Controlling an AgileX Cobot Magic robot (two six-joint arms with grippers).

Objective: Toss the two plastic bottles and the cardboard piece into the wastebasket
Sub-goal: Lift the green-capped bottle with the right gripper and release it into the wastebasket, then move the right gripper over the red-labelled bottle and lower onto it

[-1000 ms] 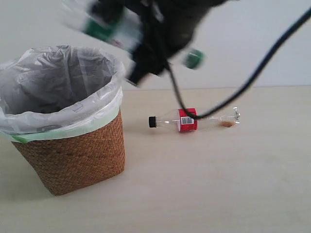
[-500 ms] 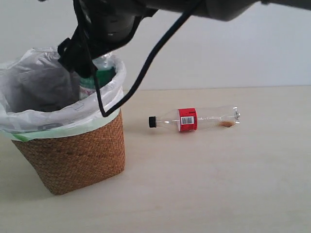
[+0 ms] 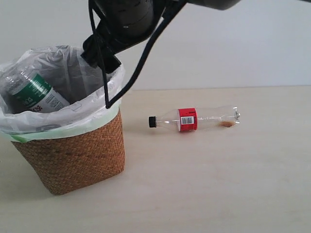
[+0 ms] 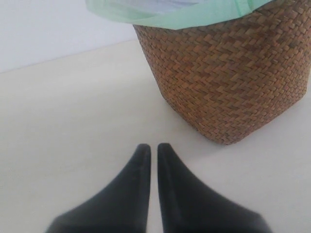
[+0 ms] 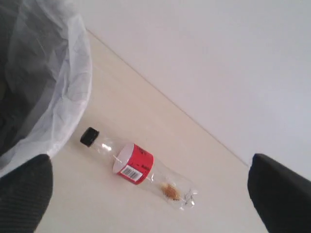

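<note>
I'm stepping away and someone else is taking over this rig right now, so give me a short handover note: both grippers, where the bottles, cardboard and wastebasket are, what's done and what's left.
Left gripper: shut, empty, low over the table beside the wastebasket.
Right gripper: open, empty, above the wastebasket's rim.
Green-label bottle: inside the wastebasket, tilted. Done.
Red-label bottle: lying on its side on the table, apart from the wastebasket, on the right arm's side. Left to do.
Cardboard piece: not visible in any view; look into the wastebasket before counting it as done.
</note>
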